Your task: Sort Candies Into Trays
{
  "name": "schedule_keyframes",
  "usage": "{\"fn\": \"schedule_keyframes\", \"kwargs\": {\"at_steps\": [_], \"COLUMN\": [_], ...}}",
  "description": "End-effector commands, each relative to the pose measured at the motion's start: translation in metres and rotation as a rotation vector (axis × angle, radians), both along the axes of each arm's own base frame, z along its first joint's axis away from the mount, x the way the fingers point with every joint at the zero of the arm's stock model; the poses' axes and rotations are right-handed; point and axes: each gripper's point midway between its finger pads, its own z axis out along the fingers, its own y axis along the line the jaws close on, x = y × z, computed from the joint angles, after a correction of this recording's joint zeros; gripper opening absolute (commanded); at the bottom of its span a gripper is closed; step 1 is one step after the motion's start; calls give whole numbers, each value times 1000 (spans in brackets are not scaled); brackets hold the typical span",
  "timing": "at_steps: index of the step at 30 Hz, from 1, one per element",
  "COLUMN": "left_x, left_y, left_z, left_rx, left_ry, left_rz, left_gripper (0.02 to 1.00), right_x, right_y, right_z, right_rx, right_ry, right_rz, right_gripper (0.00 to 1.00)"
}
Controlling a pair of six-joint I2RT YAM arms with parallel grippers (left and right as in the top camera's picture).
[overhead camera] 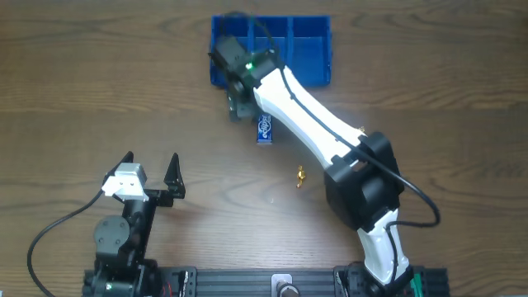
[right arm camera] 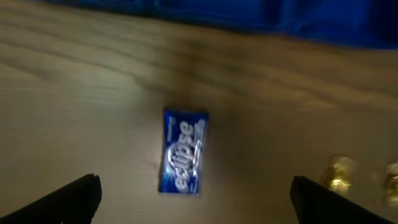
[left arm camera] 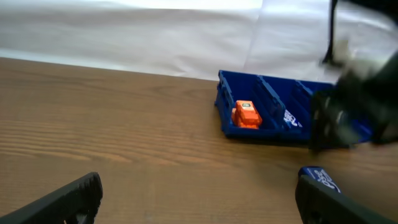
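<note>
1. Right gripper [right arm camera: 198, 200] was spread wide and empty, hovering over the blue packet [right arm camera: 183, 152], which lay flat on the table in line between its fingers.
2. To do it well: drop straight down and close across the packet's narrow width (it's thin, so go low), then carry it to the tray [overhead camera: 327, 49] just beyond the gripper.
3. Left gripper [overhead camera: 151, 162] was wide, empty and well apart.
4. Count: one tray, one orange candy [left arm camera: 246, 114] inside it, one loose blue packet, two gold candies [overhead camera: 300, 176] off to the right gripper's side.
</note>
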Motion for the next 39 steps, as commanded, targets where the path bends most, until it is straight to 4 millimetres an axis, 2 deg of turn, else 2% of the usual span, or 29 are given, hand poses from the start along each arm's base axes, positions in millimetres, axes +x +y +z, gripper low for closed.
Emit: {"fn": "schedule_keyframes", "kwargs": {"at_steps": [1, 9, 12, 14, 20, 21, 25, 28, 31, 33, 35, 36, 37, 39], "left_x": [-1, -1, -1, -1, -1, -1, -1, -1, -1, -1, -1, -1, -1, -1], "left_y": [0, 0, 0, 0, 0, 0, 0, 0, 0, 0, 0, 0, 0, 0], "left_z": [-16, -16, -16, -16, -16, -16, -16, -16, -16, -16, -16, -16, -16, -16], "left_rx": [19, 19, 19, 19, 19, 19, 19, 19, 19, 19, 19, 19, 19, 19], "left_ry": [49, 49, 49, 49, 49, 49, 49, 49, 49, 49, 49, 49, 49, 49], "left_rz": [-7, -7, -7, -7, -7, -7, -7, -7, -7, -7, -7, -7, -7, -7], "left_gripper": [998, 998, 998, 998, 998, 996, 998, 998, 1000, 998, 998, 998, 998, 998], "right_x": [-22, -25, -24, -24, -25, -24, -25, -25, -22, -14, -3, 3, 16, 39], "right_y": [3, -7, -9, -8, -10, -9, -7, -7, 8, 10, 4, -1, -8, -16], "right_z": [-55, -78, -80, -81, -89, -89, -90, -89, -49, -4, 49, 67, 96, 127], "right_rx": [53, 50, 51, 54, 56, 60, 68, 69, 106, 137, 156, 154, 140, 125], "right_ry": [99, 101, 102, 103, 118, 115, 122, 121, 26, -83, -199, -236, -294, -368], "right_rz": [-19, -49, -58, -58, -87, -87, -86, -84, -49, -45, -60, -67, -70, -67], "right_gripper": [1000, 998, 945, 833, 610, 511, 281, 251, 233, 231, 233, 233, 233, 233]}}
